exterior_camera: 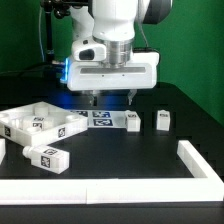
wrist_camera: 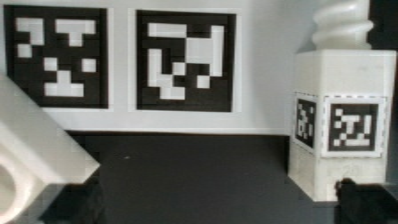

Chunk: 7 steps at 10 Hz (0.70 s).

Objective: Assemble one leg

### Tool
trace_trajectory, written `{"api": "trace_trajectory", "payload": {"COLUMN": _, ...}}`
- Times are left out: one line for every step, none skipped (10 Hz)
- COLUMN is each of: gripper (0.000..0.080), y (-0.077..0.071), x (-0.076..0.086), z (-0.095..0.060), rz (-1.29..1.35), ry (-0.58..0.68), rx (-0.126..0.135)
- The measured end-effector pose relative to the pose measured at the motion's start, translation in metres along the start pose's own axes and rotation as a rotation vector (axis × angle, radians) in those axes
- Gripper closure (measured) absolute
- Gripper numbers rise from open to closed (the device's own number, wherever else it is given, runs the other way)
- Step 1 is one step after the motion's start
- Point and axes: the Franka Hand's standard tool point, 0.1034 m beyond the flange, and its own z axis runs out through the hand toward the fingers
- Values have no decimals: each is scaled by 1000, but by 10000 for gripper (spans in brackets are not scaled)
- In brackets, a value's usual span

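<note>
Leg [wrist_camera: 347, 105] flat on table [wrist_camera: 196, 165], tag [wrist_camera: 350, 125] upward

exterior view: bright, even, fairly sharp | wrist view: fairly sharp close-up, whites soft, foreground dark

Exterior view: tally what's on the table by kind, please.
Legs: 3 clearly visible
Tray-like panel: 1
Marker board: 1
White border rail: 1
Total: 6
</note>
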Motion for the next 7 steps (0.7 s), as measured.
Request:
{"api": "trace_trajectory", "payload": {"gripper": 150, "y": 0, "x": 0, "z": 1, "rz": 1, "ry": -2, "rx": 0}}
{"api": "trace_trajectory", "payload": {"gripper": 150, "y": 0, "x": 0, "z": 1, "rz": 1, "ry": -2, "rx": 0}}
{"api": "trace_trajectory", "payload": {"gripper": 150, "y": 0, "x": 0, "z": 1, "rz": 1, "ry": -2, "rx": 0}}
{"api": "trace_trajectory", "payload": {"gripper": 150, "y": 0, "x": 0, "z": 1, "rz": 1, "ry": -3, "rx": 0}}
{"api": "trace_trajectory", "payload": {"gripper": 150, "y": 0, "x": 0, "z": 1, "rz": 1, "ry": -3, "rx": 0}}
{"api": "trace_trajectory", "payload": {"gripper": 150, "y": 6, "x": -3, "z": 1, "rz": -50, "ry": -9, "rx": 3}}
{"api": "trace_trajectory", "payload": {"gripper": 150, "y": 25, "x": -8, "z": -1, "rz": -85, "ry": -17, "rx": 11}}
